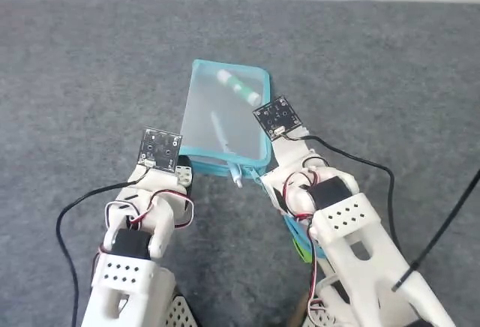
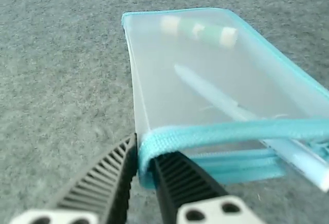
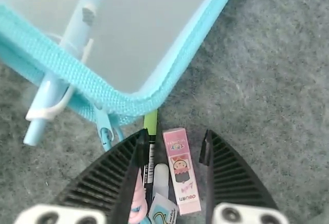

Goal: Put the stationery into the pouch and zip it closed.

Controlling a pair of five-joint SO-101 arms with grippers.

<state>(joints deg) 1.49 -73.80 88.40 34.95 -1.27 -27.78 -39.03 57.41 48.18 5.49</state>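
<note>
The translucent pouch (image 1: 225,113) with teal trim lies flat mid-table, its zipper side open toward the arms. Inside are a green-and-white stick (image 1: 240,87) and a pale blue pen (image 2: 216,95); the pen's end pokes out of the opening (image 3: 46,113). My left gripper (image 2: 145,165) is shut on the pouch's near corner trim (image 2: 154,144). My right gripper (image 3: 172,152) hangs open just off the pouch's other near corner, over loose stationery: a pink eraser box (image 3: 181,171), a green pen (image 3: 150,124) and smaller bits. The zipper pull (image 3: 105,131) dangles beside its finger (image 3: 128,167).
Grey felt covers the table (image 1: 90,64). Green and blue stationery ends (image 1: 300,241) show under the right arm. Black cables (image 1: 442,222) run off both arms at the near side. Open felt lies left, right and beyond the pouch.
</note>
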